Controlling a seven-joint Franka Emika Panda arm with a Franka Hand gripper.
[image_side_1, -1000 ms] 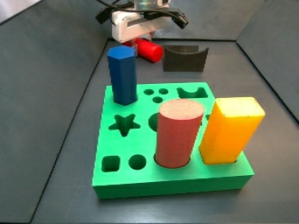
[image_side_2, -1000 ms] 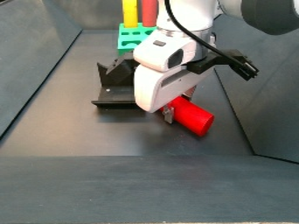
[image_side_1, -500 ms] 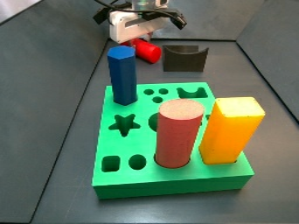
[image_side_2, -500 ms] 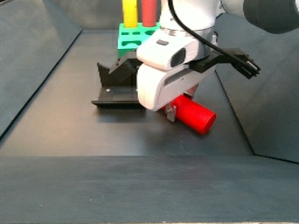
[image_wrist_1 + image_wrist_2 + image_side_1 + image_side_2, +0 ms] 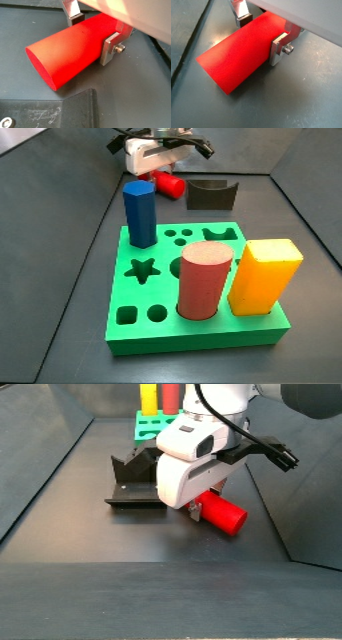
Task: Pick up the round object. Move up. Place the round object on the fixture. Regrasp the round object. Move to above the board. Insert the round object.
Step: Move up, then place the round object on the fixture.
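Wrist views: my gripper (image 5: 92, 31) (image 5: 261, 31) has its fingers closed on the round object (image 5: 70, 50) (image 5: 246, 51), one each side.
Side views: round object (image 5: 168, 184) (image 5: 221, 514) held under my gripper; fixture (image 5: 210, 194) (image 5: 132, 482) just beside; board (image 5: 193, 288) well apart.

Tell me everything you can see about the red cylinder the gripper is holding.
The round object is a matte bright red plain cylinder with a flat circular end, smooth like plastic. It lies tilted between the fingers of the gripper, which clamp its sides. It is beside the fixture, just above the dark floor.
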